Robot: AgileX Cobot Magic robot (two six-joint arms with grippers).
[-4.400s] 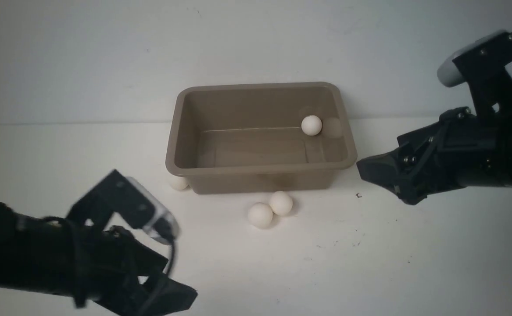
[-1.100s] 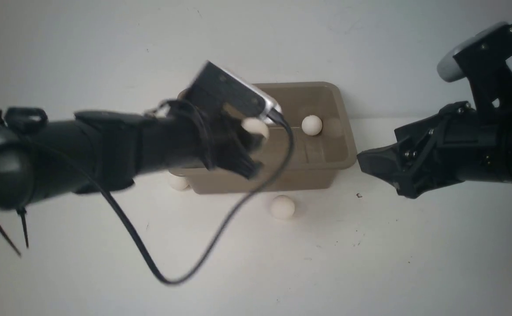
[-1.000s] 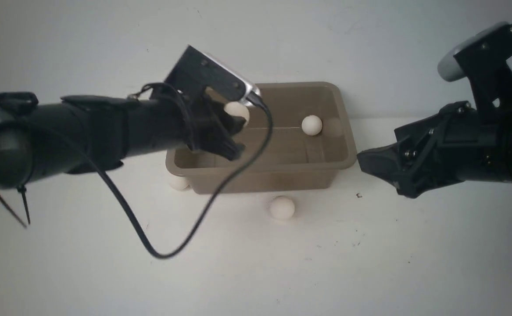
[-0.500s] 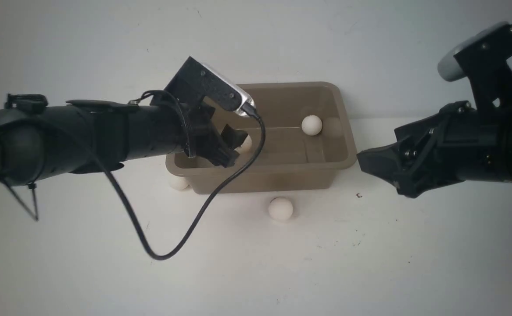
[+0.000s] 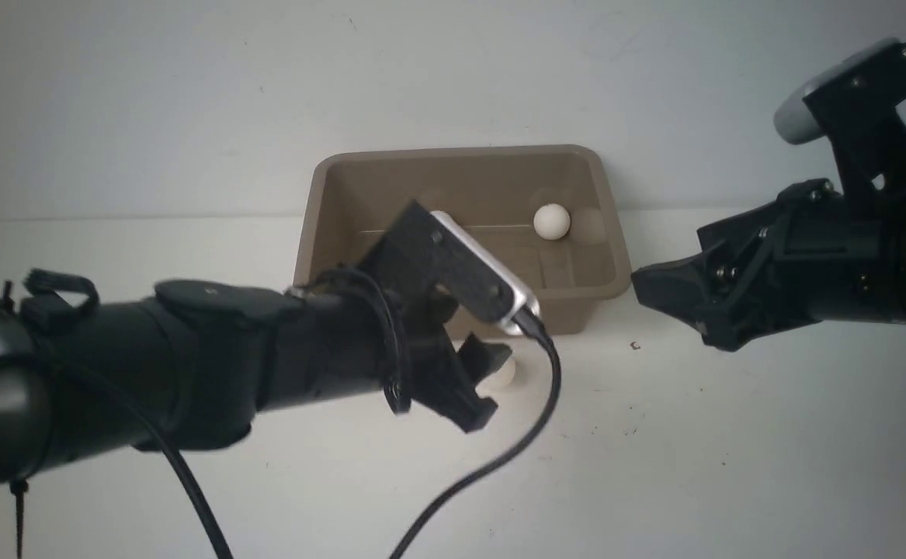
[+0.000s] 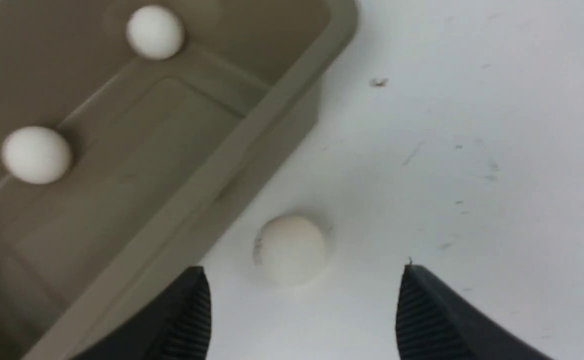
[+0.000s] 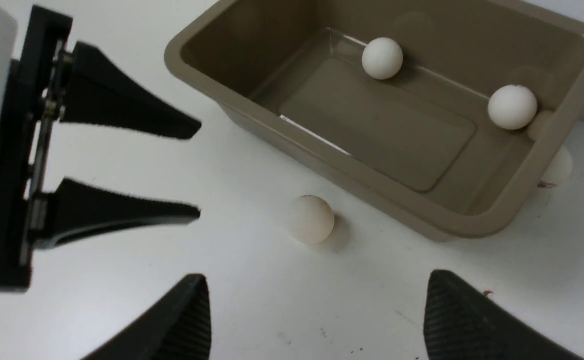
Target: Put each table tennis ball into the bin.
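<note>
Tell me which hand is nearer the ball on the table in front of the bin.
Left. The left hand hovers right at the ball, which lies just ahead of its open jaws; the right hand hangs farther off, beside the bin, at its right end.

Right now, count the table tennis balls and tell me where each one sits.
5 balls. Two lie inside the bin; one on the table before it, by the left pincer; one outside each end of the bin. More may be hidden.
</note>
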